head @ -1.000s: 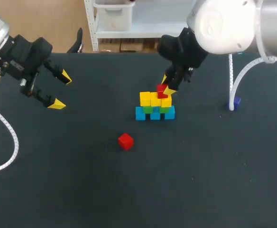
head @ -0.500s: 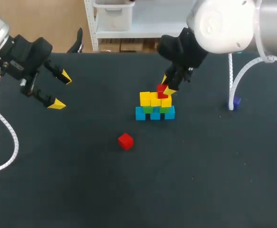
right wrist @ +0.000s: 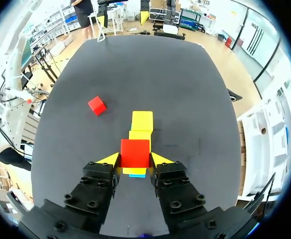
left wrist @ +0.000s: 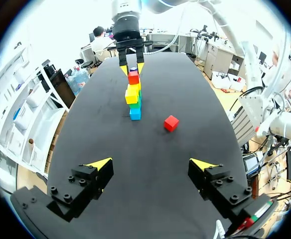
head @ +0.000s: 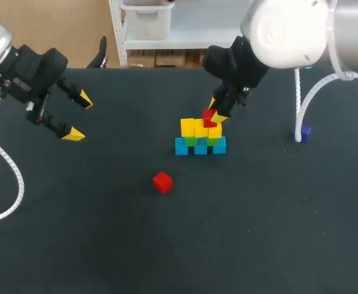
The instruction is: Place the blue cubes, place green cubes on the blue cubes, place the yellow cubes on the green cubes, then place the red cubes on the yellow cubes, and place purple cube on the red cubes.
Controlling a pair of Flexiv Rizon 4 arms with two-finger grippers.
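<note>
The right claw (right wrist: 135, 160) is clamped on a red block (right wrist: 135, 152), one yellow tip pressed to each side of it. What matters now is how that block sits over the yellow blocks (right wrist: 142, 120) below. From the wrist camera the red block covers the end of the yellow row nearest the claw, and the rest of the row runs straight ahead of the fingers. From above, that places it at the right end of the yellow row, which lies on the green and blue layers in the middle of the table. I can't tell for sure whether it is resting on the yellow or hanging just over it. If it is down and square, I'd say the fingers only need to part sideways, across the row. The second red block (head: 162, 182) lies loose on the table in front of the stack, a little to its left. The left claw (head: 79, 116) hangs wide open and empty, well off to the left.
</note>
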